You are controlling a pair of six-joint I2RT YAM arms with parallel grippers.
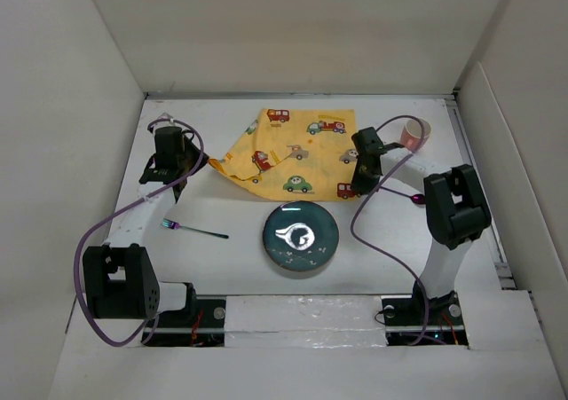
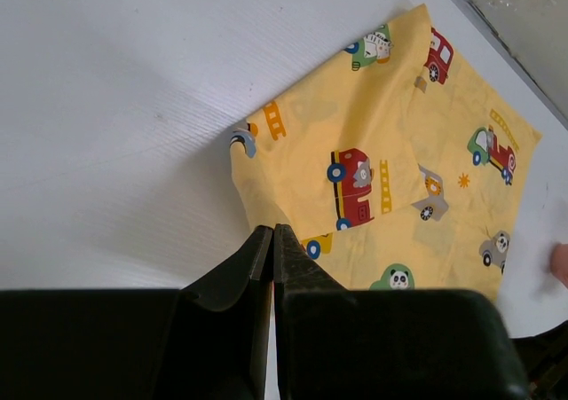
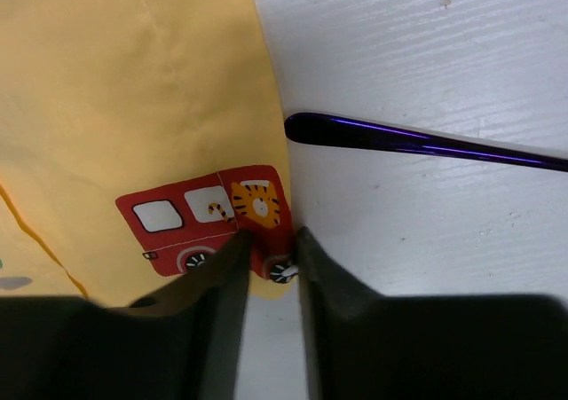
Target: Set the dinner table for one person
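The dinner table (image 1: 232, 267) is a white tabletop. On its far middle lies a yellow cloth (image 1: 293, 152) printed with cartoon cars. My left gripper (image 1: 206, 162) is shut on the cloth's left corner, and in the left wrist view its jaws (image 2: 272, 231) meet right at the cloth (image 2: 390, 187) edge. My right gripper (image 1: 359, 187) stands slightly open over the cloth's near right corner (image 3: 266, 258), a finger on each side of it. A dark teal plate (image 1: 301, 237) sits near the middle front. A fork (image 1: 193, 230) lies to its left.
A pink cup (image 1: 414, 134) stands upright at the back right. A purple spoon (image 1: 417, 200) rests right of the right gripper, its handle (image 3: 417, 141) just beyond the cloth edge. Cream walls (image 1: 89, 107) close in the tabletop.
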